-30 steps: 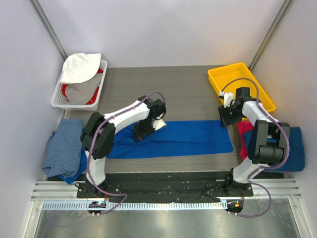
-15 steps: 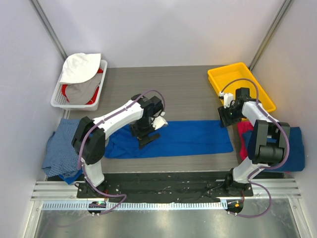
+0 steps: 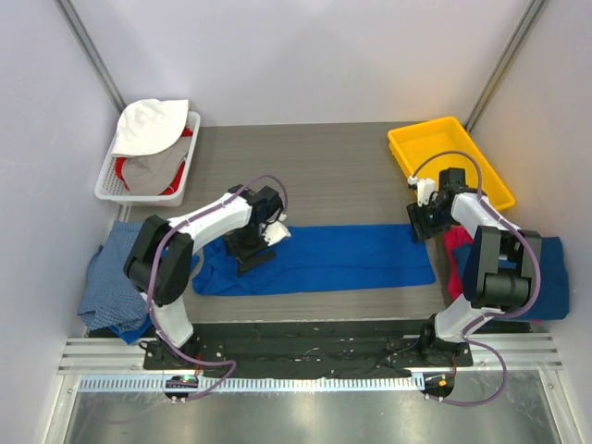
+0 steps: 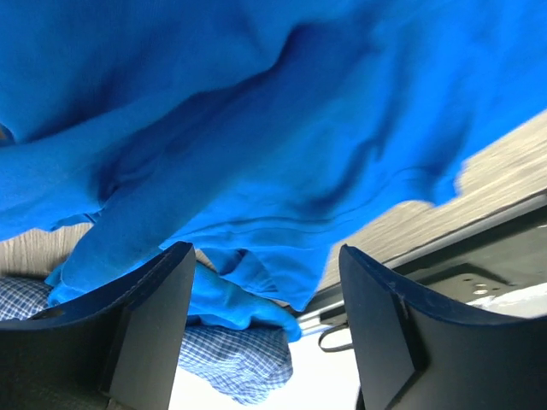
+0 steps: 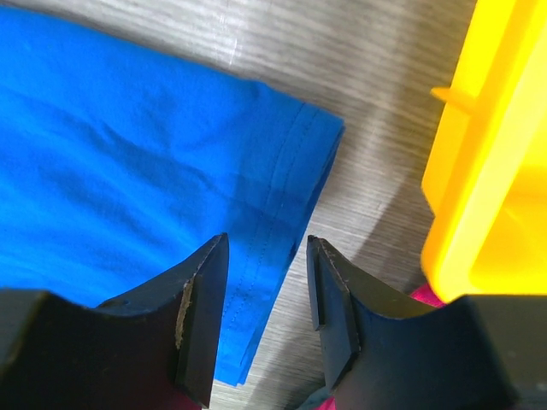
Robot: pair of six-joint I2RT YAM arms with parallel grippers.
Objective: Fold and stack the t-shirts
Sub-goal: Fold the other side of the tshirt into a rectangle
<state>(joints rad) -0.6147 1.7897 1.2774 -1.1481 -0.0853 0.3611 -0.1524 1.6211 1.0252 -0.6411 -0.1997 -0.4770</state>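
Blue one in the middle: the blue shirt [image 3: 324, 259] lies flat across the table [image 3: 333, 162] as one long strip. Its sides look folded in already.
Left end: the cloth here is a bit bunched and wrinkly.
Left arm: the left gripper [image 3: 248, 252] hangs over that wrinkly end. Its fingers are spread wide and hold nothing.
Right arm: the right gripper [image 3: 421, 225] sits at the far right corner of the strip. Its fingers are about half apart. The stitched edge of the shirt lies flat between them, and it does not look pinched.
Pile on the right: a pink shirt [image 3: 454, 242] and a dark blue shirt [image 3: 553, 277] lie together beside the right arm. I think this is the finished stack.
Waiting on the left: a checked blue cloth [image 3: 116, 277] lies in a loose heap. A white basket [image 3: 111, 185] behind it holds more clothes.
Yellow bin [image 3: 453, 157]: it stands at the back right, near the right gripper.
Done so far: I think some shirts are stacked, and this one is half folded.
Left to do: fold the strip short, put it on the pile, then do the rest.
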